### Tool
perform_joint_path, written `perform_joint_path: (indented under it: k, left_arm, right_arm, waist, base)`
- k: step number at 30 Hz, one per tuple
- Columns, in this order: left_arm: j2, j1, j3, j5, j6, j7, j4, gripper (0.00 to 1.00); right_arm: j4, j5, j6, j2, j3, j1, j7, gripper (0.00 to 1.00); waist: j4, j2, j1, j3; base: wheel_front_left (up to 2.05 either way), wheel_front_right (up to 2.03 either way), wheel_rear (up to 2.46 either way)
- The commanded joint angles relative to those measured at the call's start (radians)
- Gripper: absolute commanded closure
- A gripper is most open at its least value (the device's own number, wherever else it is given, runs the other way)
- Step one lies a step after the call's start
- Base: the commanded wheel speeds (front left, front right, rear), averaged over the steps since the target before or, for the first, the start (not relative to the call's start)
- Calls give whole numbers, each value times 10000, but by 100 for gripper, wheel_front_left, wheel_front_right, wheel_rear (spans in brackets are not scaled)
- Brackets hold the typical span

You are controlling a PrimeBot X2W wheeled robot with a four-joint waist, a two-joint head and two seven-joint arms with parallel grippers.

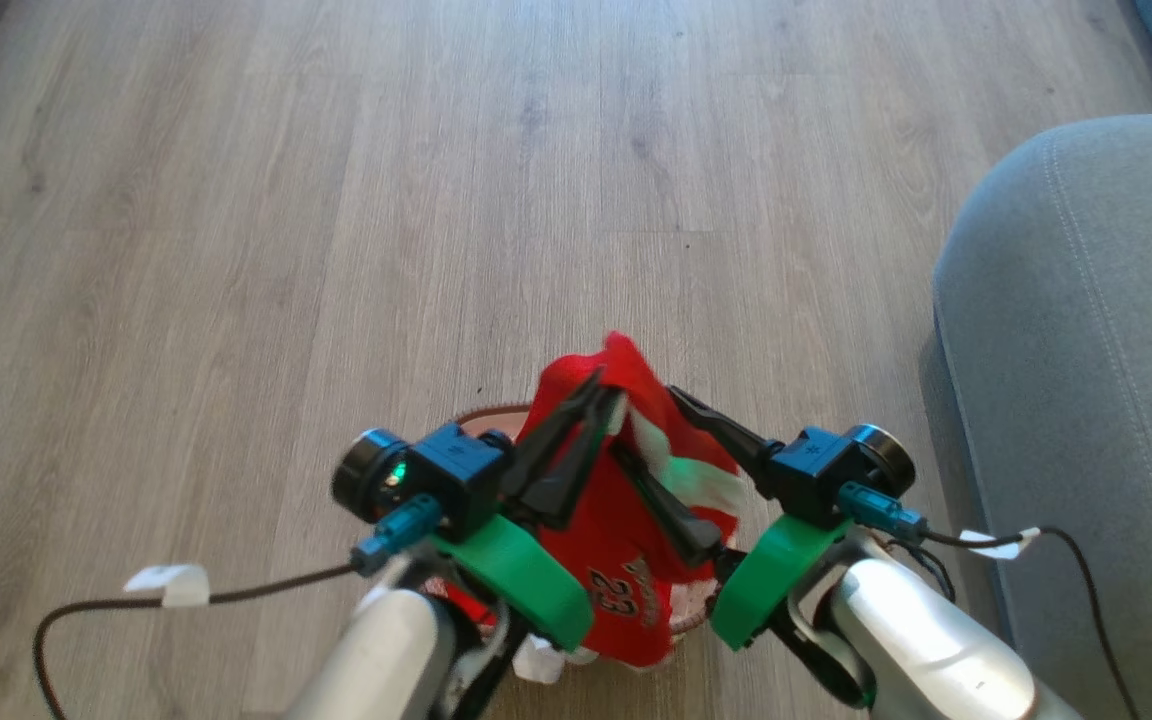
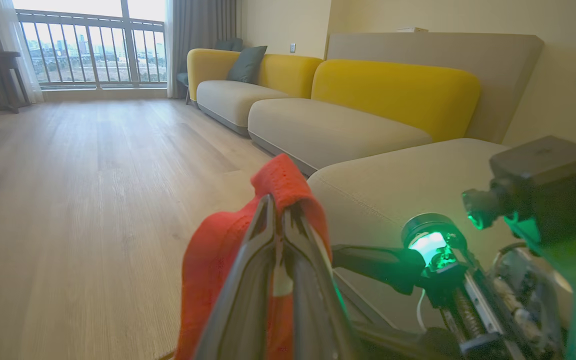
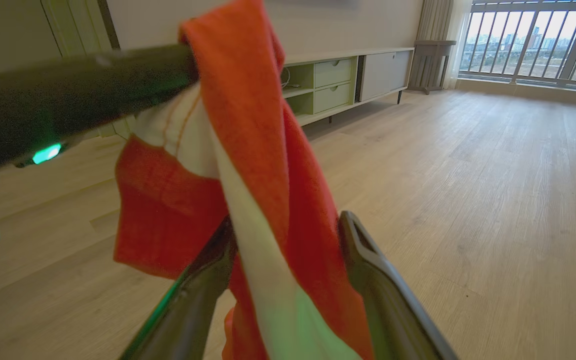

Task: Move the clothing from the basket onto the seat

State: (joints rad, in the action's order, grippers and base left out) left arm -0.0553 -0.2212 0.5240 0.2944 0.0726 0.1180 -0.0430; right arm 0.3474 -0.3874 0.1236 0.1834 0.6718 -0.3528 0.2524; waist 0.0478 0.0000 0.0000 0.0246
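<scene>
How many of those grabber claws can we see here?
2. The left gripper, lower left in the head view, is shut on the clothing; the right gripper, lower right, stands open with fabric hanging between its fingers.

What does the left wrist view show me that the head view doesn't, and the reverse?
Left wrist view: the yellow sofa backs and the balcony window. Head view: the 23 print on the clothing and the basket rim beneath it. Both: the left gripper shut on the red clothing, the right gripper open astride it, the seat, the wood floor.
</scene>
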Motion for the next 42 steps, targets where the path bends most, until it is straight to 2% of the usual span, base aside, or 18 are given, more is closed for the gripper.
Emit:
perform_joint_path:
  k: [1,3,4,5,6,10,11,14,15,16,23,31,36,42]
  left_arm:
    - [48,-584,7,162,-113,-66,649,100]
    - [49,-609,261,331,-167,-123,852,100]
    - [49,-618,348,368,-212,-152,925,100]
    - [49,-617,410,443,-254,-160,997,100]
    - [49,-626,444,496,-292,-171,1036,100]
    - [47,-653,406,528,-403,-159,947,100]
    - [42,-648,372,543,-431,-131,882,88]
    - [-21,-540,272,614,-493,-33,597,40]
    - [-54,-501,243,623,-508,18,472,3]
    - [-96,-459,227,621,-516,64,320,0]
    - [-152,-317,232,620,-386,889,-1048,0]
    - [4,-501,743,467,-209,1409,-2025,0]
    - [43,-486,1094,476,-112,1432,-1959,0]
    - [48,-547,1405,649,-183,1435,-1757,0]
  right_arm:
    - [-112,-16,71,63,142,-367,94,0]
    - [49,-142,71,92,233,-360,94,0]
    - [125,-229,71,109,309,-359,94,17]
    - [146,-348,71,105,344,-363,94,93]
    - [159,-501,71,104,384,-350,94,100]
    - [137,-781,71,161,464,-393,94,100]
    - [119,-828,71,179,463,-396,94,100]
    - [66,-1018,71,208,379,-328,94,100]
    - [42,-1059,71,237,335,-306,94,100]
    - [7,-1081,71,276,268,-285,94,100]
    - [-348,-1017,71,618,-703,13,94,100]
    - [-777,-683,71,1010,-1556,282,94,100]
    - [-997,-556,71,1172,-2014,404,94,100]
    - [-1168,-385,71,1310,-2737,752,94,100]
  waist:
    - [5,0,0,13]
    - [11,0,0,12]
    - [9,0,0,12]
    - [2,0,0,19]
    - [-3,0,0,34]
    - [-56,0,0,94]
    - [-77,0,0,108]
    - [-154,0,0,94]
    - [-184,0,0,90]
    - [-222,0,0,91]
    - [-707,0,0,127]
    - [-2113,0,0,310]
    - [-3079,0,0,602]
    - [-3663,0,0,870]
  base:
    - [0,0,0]
    - [0,0,0]
    - [0,0,0]
    - [0,0,0]
    - [0,0,0]
    - [0,0,0]
    - [0,0,0]
    - [0,0,0]
    - [0,0,0]
    - [0,0,0]
    - [0,0,0]
    - [0,0,0]
    - [0,0,0]
    - [0,0,0]
